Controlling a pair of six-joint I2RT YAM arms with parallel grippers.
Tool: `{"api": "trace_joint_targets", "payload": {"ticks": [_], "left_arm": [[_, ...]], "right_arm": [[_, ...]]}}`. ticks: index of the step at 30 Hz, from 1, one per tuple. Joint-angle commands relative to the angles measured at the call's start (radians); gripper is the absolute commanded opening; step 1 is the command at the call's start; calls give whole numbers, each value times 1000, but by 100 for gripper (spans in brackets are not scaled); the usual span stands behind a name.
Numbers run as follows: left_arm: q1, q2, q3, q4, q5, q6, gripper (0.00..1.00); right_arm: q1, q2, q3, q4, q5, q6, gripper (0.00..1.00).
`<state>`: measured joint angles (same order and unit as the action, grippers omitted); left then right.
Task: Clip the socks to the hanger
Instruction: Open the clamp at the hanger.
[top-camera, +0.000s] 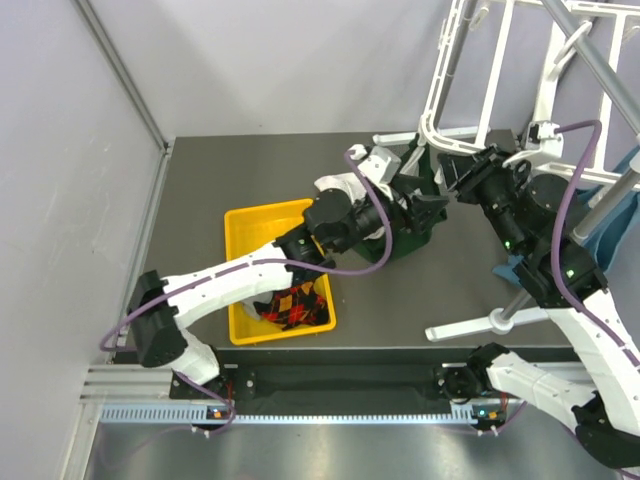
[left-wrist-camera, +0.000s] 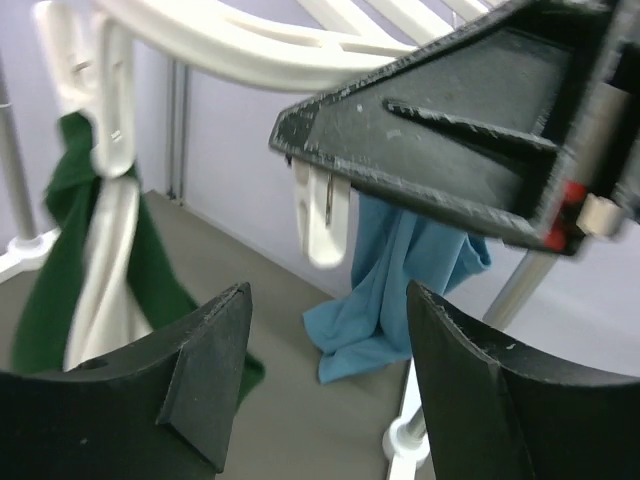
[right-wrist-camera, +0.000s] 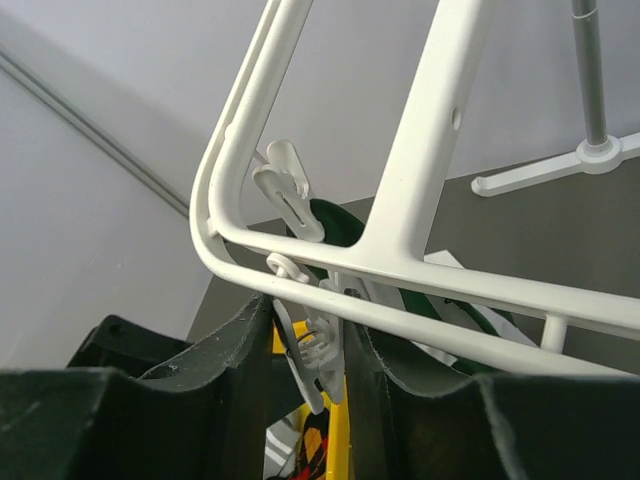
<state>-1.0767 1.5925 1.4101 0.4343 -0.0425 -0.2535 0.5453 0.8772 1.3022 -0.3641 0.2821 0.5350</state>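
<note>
Overhead, the two arms meet at the lower left corner of the white hanger (top-camera: 432, 100), which fills the upper right of the frame. The left gripper (top-camera: 425, 208) reaches in from the lower left, and the right gripper (top-camera: 462, 180) comes up from the lower right.

Seen from the right wrist, the right gripper's fingers (right-wrist-camera: 250, 380) stand close together with a white clip (right-wrist-camera: 315, 355) pinched between them, just under the hanger's curved rail at centre frame.

Seen from the left wrist, the left gripper's fingers (left-wrist-camera: 215, 380) stand wide apart at the bottom of the frame and hold nothing.

A dark green cloth (left-wrist-camera: 60, 250) hangs from a clip at the left of that view. A blue cloth (left-wrist-camera: 400, 270) hangs behind, at centre.

An argyle sock (top-camera: 298, 300) in red, black and yellow lies in the yellow tray (top-camera: 229, 270) on the table (top-camera: 420, 290), left of centre and well apart from the hanger. No gripper is touching it.
</note>
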Motion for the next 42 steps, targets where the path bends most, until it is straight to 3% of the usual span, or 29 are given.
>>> {"api": "trace_joint_targets", "payload": {"ticks": [1,6,10,15,20,28,36,42], "left_arm": [[0,-146,-71,-11,-59,-33,69],[1,-354,-250,-112,-152,-69,69],[1,-413,-312,-68,-106,-14,73],[1,-281,-186,-28,-33,-1,90],[0,-134,-65,-12,-56,25,88],[-22,-42,-16,93,-160,74,89],[-28,20,79,43,-178,100,78],[-29,47,161,-65,-214,108,57]], "right_arm": [[-15,8,16,30,11,-7,0],[-27,11,12,14,15,-1,0],[-36,9,14,-13,11,35,0],[-38,22,31,-45,2,69,0],[-42,26,46,-64,-3,86,0],[-47,17,42,-65,3,89,0],[-53,11,43,-70,-6,102,0],[-57,2,42,-73,-6,105,0]]}}
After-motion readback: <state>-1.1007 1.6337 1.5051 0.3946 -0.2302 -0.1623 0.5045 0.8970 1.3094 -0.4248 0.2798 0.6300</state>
